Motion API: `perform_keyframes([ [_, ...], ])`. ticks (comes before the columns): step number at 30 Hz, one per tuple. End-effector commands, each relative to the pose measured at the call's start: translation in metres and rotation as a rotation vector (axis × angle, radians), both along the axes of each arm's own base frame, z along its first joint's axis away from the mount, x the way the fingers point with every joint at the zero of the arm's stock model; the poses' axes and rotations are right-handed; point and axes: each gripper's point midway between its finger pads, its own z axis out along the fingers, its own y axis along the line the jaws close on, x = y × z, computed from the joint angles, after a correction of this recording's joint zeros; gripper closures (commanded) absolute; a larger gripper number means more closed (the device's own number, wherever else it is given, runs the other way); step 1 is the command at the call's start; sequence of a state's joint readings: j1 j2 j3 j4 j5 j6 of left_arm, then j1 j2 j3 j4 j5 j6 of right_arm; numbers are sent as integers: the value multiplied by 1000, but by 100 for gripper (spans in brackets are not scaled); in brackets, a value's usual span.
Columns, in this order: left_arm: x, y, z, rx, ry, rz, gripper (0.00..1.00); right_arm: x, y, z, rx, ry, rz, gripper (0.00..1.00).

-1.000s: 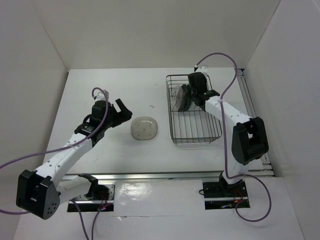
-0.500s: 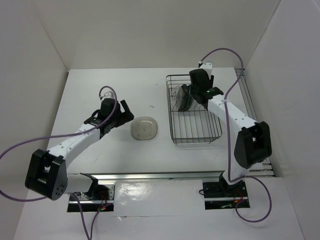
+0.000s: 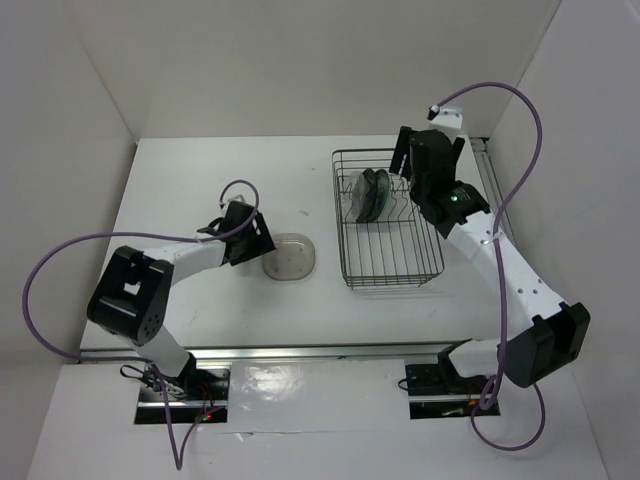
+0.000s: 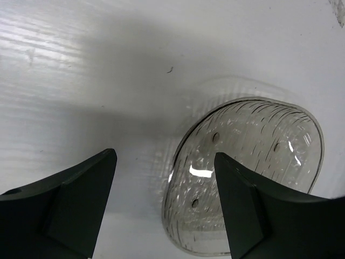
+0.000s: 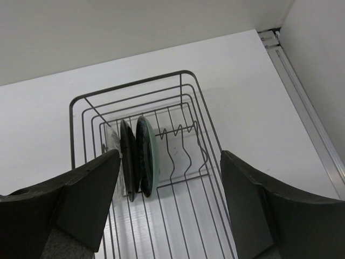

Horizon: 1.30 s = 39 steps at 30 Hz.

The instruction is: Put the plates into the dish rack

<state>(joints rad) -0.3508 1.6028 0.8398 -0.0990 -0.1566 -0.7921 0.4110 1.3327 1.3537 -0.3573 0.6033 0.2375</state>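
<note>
The beige translucent squarish plate (image 3: pixel 289 258) lies flat on the table left of the dish rack (image 3: pixel 337 225). My left gripper (image 3: pixel 263 238) is open at the plate's left edge. In the left wrist view the plate (image 4: pixel 253 162) has its near rim between the two fingers of the left gripper (image 4: pixel 164 208), one finger over the plate, one over bare table. Three plates stand upright in the rack's (image 5: pixel 135 83) dividers: clear (image 5: pixel 112 140), black (image 5: pixel 127 162), blue-green (image 5: pixel 146 156). My right gripper (image 3: pixel 408 165) is open and empty, above the rack's far end (image 5: pixel 170 205).
White walls enclose the table on three sides. A metal rail (image 3: pixel 505 215) runs along the table's right edge beside the rack. The rack's near half (image 3: pixel 395 255) holds no plates. A purple cable (image 3: pixel 60 270) loops off the left arm.
My left gripper has come down to the beige plate's edge. My right gripper has pulled up and back from the upright plates in the rack, open and empty.
</note>
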Motion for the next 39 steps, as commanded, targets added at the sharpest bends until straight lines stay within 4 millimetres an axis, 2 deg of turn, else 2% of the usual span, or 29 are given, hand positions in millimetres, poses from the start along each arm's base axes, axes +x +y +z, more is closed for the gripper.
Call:
perform_keyframes([
  [1, 8, -11, -6, 21, 9, -8, 14, -12, 5, 17, 24, -37, 36, 18],
  [2, 8, -10, -9, 33, 20, -3, 14, -14, 6, 16, 26, -34, 45, 18],
  [3, 7, -14, -9, 39, 34, -14, 17, -17, 7, 24, 39, -57, 55, 18],
  [4, 4, -13, -14, 58, 46, -15, 23, -17, 9, 19, 40, -47, 70, 18],
  [5, 7, -14, -14, 58, 46, -15, 29, -19, 9, 26, 58, -71, 68, 18],
  [10, 2, -10, -15, 93, 67, 4, 48, -23, 8, 34, 68, -88, 77, 18],
  [11, 0, -7, -16, 106, 76, 9, 59, -23, 10, 33, 70, -87, 86, 18],
  [13, 2, -5, -13, 119, 71, 6, 66, -25, 9, 39, 78, -105, 86, 18],
  [16, 2, -3, -16, 142, 98, 11, 100, -30, 12, 45, 89, -125, 106, 18],
  [17, 0, 0, -17, 156, 102, 17, 100, -30, 12, 41, 86, -117, 106, 18],
  [19, 0, 4, -11, 175, 101, 28, 100, -28, 29, 42, 106, -127, 192, 15],
  [22, -1, 14, 18, 187, 47, 80, 100, -29, 70, 35, 121, -112, 444, 14],
  [23, 1, 16, 52, 151, -36, 113, 100, -33, 81, 31, 126, -116, 512, 14],
  [24, 1, 21, 70, 147, -88, 132, 100, -42, 101, 32, 156, -128, 637, 12],
  [25, -3, 23, 86, 127, -126, 135, 100, -45, 110, 44, 172, -189, 694, 12],
  [26, -9, 24, 99, 115, -165, 136, 100, -51, 119, 43, 183, -196, 750, 11],
  [27, -12, 26, 136, 64, -274, 140, 100, -56, 128, 49, 194, -215, 815, 11],
  [28, -14, 24, 151, 34, -325, 119, 100, -70, 147, 45, 208, -207, 966, 11],
  [29, -19, 19, 158, 7, -364, 72, 100, -72, 158, 46, 209, -222, 1044, 11],
  [30, -20, -3, 191, -71, -488, -57, 100, -77, 167, 40, 219, -212, 1111, 11],
  [31, -21, -8, 202, -96, -536, -93, 100, -86, 178, 37, 232, -204, 1202, 11],
  [32, -28, -21, 205, -109, -567, -163, 100, -84, 188, 33, 237, -203, 1244, 11],
  [33, -29, -30, 218, -146, -608, -205, 100, -84, 191, 24, 244, -185, 1265, 11],
  [35, -32, -38, 221, -158, -621, -250, 100, -79, 195, 15, 259, -159, 1270, 11],
  [37, -36, -46, 218, -169, -623, -290, 100, -79, 197, 11, 263, -146, 1283, 11],
  [38, -36, -48, 227, -186, -654, -297, 100, -82, 201, 11, 264, -145, 1293, 11],
  [39, -38, -53, 225, -201, -652, -319, 100, -84, 201, 8, 266, -142, 1302, 11],
])
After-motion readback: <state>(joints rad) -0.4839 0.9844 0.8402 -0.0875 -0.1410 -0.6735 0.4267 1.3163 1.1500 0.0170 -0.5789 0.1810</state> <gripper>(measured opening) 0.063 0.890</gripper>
